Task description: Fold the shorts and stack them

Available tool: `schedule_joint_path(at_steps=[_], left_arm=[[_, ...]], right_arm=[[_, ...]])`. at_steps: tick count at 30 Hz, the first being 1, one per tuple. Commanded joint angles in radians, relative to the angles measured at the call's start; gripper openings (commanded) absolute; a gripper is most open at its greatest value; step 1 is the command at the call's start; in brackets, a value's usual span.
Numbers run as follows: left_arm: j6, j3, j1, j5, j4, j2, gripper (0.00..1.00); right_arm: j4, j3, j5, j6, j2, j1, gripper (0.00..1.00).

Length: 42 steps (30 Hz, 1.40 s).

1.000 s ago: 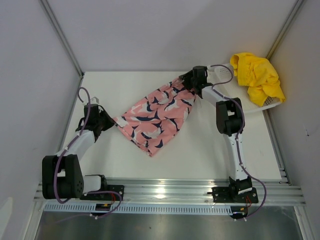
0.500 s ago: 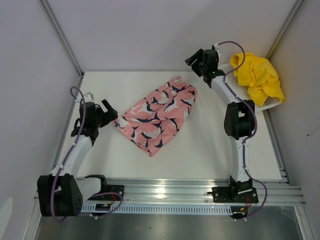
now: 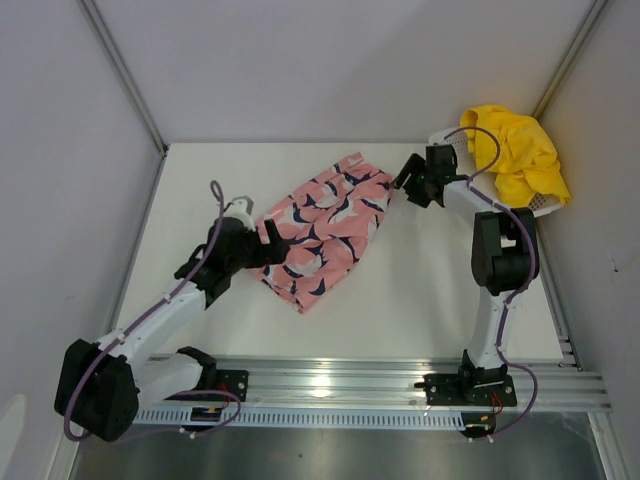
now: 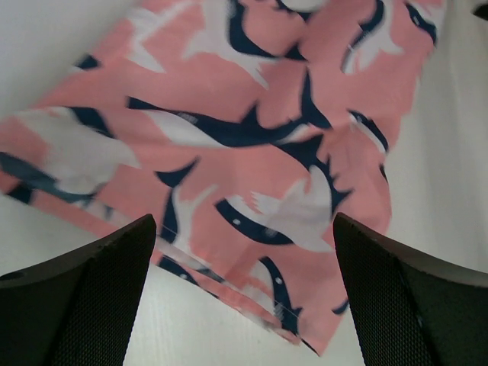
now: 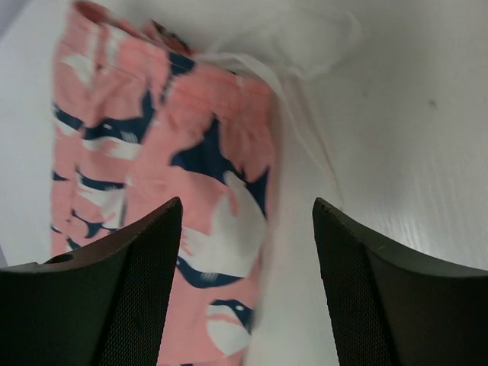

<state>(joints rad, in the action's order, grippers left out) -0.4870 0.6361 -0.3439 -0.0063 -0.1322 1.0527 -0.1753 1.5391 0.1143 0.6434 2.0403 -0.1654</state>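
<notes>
My left gripper point(image 3: 266, 240), spread wide and empty, hovers over the lower-left end of the pink shark-print fabric shorts point(image 3: 325, 225), lying diagonally mid-frame. The right gripper point(image 3: 408, 182), parted and empty, is beside their upper-right end. Plain yellow fabric shorts point(image 3: 515, 150) sit upper right.

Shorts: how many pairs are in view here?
2. The pink printed shorts lie spread in the middle of the table; the yellow shorts sit crumpled on the white basket at the far right. Others could be hidden in the basket.
</notes>
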Motion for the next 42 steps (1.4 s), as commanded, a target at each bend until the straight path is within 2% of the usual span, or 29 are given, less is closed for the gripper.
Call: schedule_joint_path(at_steps=[1, 5, 7, 9, 10, 15, 19, 25, 28, 31, 32, 34, 35, 36, 40, 42], left_arm=[[0.062, 0.014, -0.134, -0.033, 0.051, 0.03, 0.99], [0.142, 0.054, -0.288, -0.113, 0.01, 0.082, 0.99], [0.169, 0.06, -0.322, -0.145, 0.002, 0.095, 0.99], [0.185, 0.066, -0.354, -0.167, -0.003, 0.11, 0.99], [0.194, 0.071, -0.363, -0.172, -0.003, 0.116, 0.99], [0.234, 0.106, -0.446, -0.245, -0.043, 0.159, 0.99], [0.269, 0.128, -0.495, -0.311, -0.063, 0.194, 0.99], [0.315, 0.137, -0.552, -0.327, -0.063, 0.211, 0.99], [0.344, 0.142, -0.593, -0.33, -0.067, 0.224, 0.99], [0.375, 0.145, -0.638, -0.339, -0.066, 0.248, 0.99], [0.381, 0.143, -0.648, -0.342, -0.063, 0.254, 0.99], [0.405, 0.146, -0.676, -0.343, -0.06, 0.279, 0.99], [0.41, 0.149, -0.685, -0.35, -0.063, 0.288, 0.99], [0.415, 0.158, -0.691, -0.356, -0.069, 0.311, 0.99], [0.424, 0.175, -0.713, -0.373, -0.093, 0.374, 0.99], [0.418, 0.183, -0.718, -0.383, -0.107, 0.404, 0.99]], right_arm=[[0.08, -0.042, 0.099, -0.024, -0.045, 0.015, 0.71], [0.088, -0.025, 0.134, -0.024, 0.004, 0.012, 0.72], [0.118, -0.022, 0.163, -0.013, 0.034, 0.013, 0.74], [0.164, -0.017, 0.203, 0.005, 0.055, 0.015, 0.83], [0.199, -0.014, 0.217, 0.012, 0.078, 0.015, 0.83], [0.189, 0.013, 0.183, 0.021, 0.12, 0.003, 0.83], [0.181, 0.019, 0.079, 0.007, 0.132, -0.017, 0.82], [0.233, 0.055, 0.12, 0.035, 0.21, -0.017, 0.77], [0.279, 0.062, 0.153, 0.055, 0.241, -0.016, 0.73], [0.313, 0.062, 0.179, 0.078, 0.256, -0.019, 0.62], [0.316, 0.062, 0.18, 0.079, 0.258, -0.022, 0.54], [0.316, 0.067, 0.173, 0.081, 0.258, -0.028, 0.46], [0.313, 0.072, 0.168, 0.079, 0.256, -0.029, 0.36], [0.31, 0.073, 0.159, 0.078, 0.256, -0.031, 0.32], [0.293, 0.092, 0.156, 0.076, 0.258, -0.039, 0.26], [0.28, 0.104, 0.153, 0.075, 0.261, -0.037, 0.2]])
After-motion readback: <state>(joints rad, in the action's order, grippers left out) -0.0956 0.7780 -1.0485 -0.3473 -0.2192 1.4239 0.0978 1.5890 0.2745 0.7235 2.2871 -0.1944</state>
